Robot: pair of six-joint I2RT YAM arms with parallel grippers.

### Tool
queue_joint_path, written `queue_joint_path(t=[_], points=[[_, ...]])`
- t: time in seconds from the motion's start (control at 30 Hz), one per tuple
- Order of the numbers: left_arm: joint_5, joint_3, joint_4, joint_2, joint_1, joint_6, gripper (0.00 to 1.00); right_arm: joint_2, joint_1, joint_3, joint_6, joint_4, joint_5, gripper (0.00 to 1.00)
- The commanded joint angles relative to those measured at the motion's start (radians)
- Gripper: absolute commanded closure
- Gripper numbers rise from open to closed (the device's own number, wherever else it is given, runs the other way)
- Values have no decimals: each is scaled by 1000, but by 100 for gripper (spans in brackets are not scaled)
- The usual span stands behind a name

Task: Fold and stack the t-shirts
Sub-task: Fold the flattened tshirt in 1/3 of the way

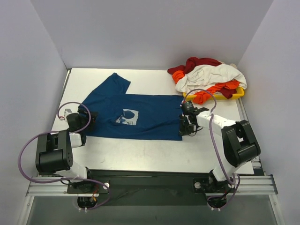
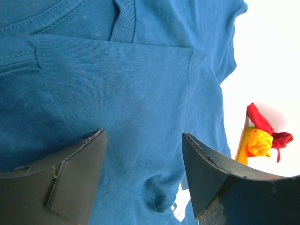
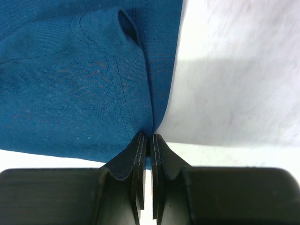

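A flat yellow plastic tray, far right, holds crumpled red, white and orange t-shirts. A dark blue cloth t-shirt lies spread on the desk; the right pincer clamps its edge, the left pincer stands apart.

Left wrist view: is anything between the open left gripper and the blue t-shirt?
Nothing visible does. The left gripper hangs open directly over the blue t-shirt, with only bare cloth showing between its jaws.
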Motion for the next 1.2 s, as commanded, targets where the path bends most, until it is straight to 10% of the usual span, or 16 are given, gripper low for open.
queue_joint_path(t=[0.0,0.73,1.17], points=[[-19,-65,-87,-35,26,-12,23,-60,21,-51,25,-73,29,100],[-108,-254,-507,-698,64,17,23,-380,174,-266,173,-112,82,99],[1,-227,-576,-792,66,143,23,-510,217,-259,180,-168,130,63]])
